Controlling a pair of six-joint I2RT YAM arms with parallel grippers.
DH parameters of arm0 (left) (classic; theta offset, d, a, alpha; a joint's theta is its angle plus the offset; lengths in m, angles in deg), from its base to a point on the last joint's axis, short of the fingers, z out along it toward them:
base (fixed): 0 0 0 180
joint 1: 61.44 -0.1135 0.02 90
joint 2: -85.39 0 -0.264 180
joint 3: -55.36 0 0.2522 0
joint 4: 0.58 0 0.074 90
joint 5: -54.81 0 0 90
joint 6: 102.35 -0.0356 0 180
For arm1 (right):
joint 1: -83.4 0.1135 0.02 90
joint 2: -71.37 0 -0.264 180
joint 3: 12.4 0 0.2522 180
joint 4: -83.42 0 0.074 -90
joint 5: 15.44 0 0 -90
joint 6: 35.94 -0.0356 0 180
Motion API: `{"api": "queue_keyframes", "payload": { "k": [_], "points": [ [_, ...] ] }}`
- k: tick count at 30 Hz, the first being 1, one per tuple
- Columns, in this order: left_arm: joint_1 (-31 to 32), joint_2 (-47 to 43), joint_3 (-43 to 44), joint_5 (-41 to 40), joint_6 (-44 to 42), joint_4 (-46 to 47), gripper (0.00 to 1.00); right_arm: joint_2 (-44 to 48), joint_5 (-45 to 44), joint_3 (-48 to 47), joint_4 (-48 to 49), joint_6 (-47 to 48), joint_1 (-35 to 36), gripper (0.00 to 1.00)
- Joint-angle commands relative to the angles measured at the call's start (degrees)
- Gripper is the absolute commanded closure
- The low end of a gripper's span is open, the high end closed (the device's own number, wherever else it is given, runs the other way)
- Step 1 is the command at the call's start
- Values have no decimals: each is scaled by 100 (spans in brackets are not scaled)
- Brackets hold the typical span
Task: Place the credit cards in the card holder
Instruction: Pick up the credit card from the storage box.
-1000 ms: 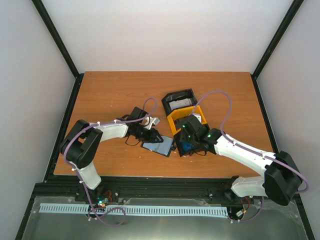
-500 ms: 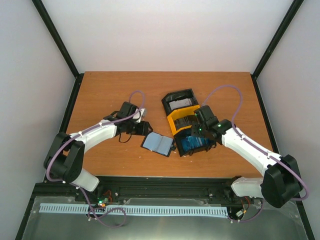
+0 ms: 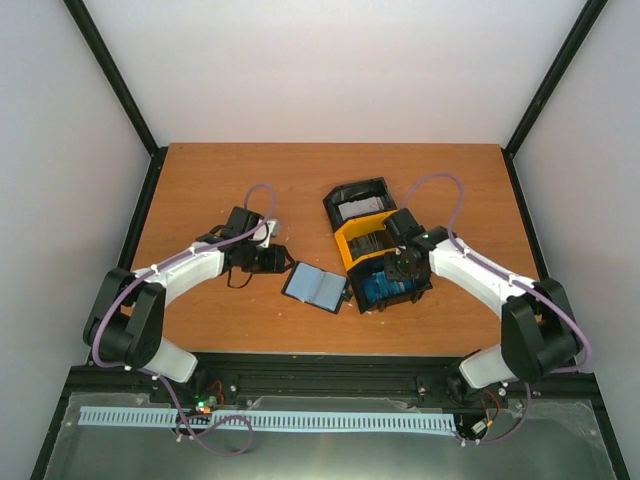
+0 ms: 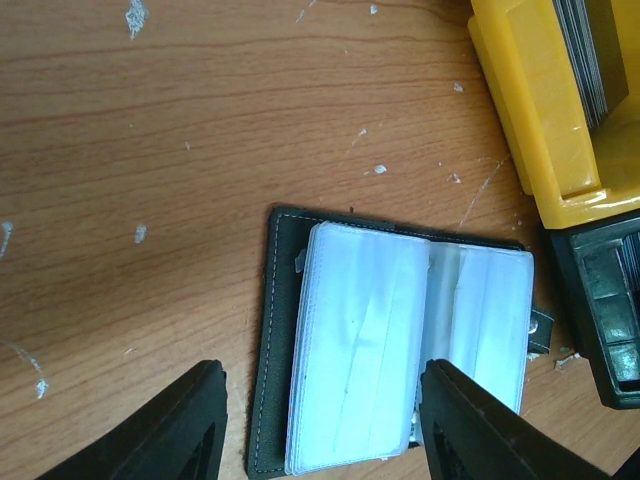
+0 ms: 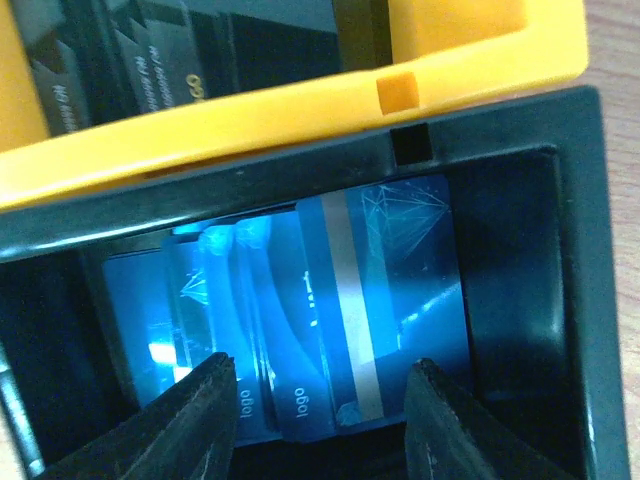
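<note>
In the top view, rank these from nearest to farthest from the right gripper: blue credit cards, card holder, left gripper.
1. blue credit cards, right under the right gripper, in the tray.
2. card holder, lying open to its left.
3. left gripper, farther left, past the card holder.

I count two arms of mine, each ending in one pincer: the left pincer (image 4: pixel 322 425) and the right pincer (image 5: pixel 315 420). One worktop (image 3: pixel 220 190) carries everything. On it lie one card holder (image 4: pixel 400 340) and one tray (image 3: pixel 347 250) of three compartments, one yellow between two black. The blue credit cards (image 5: pixel 340 300) in the near black compartment overlap; I make out at least three, but cannot tell the exact number. One stack of dark cards (image 5: pixel 150 70) stands in the yellow compartment, and one stack of grey-white cards (image 3: pixel 358 208) in the far one.
</note>
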State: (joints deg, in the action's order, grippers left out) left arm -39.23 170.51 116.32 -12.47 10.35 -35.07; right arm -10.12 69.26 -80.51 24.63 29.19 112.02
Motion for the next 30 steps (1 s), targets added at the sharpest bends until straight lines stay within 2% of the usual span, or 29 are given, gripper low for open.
{"api": "queue_keyframes", "payload": {
  "k": [1,13,30],
  "points": [
    [-60,20,25,196,-278,-18,46,-328,-275,-113,18,-132,-41,54],
    [-77,247,198,219,-460,-57,48,-903,-466,75,638,-192,-41,54],
    [-77,313,159,242,-359,-68,48,-1127,-743,309,729,18,-48,54]
  ]
}}
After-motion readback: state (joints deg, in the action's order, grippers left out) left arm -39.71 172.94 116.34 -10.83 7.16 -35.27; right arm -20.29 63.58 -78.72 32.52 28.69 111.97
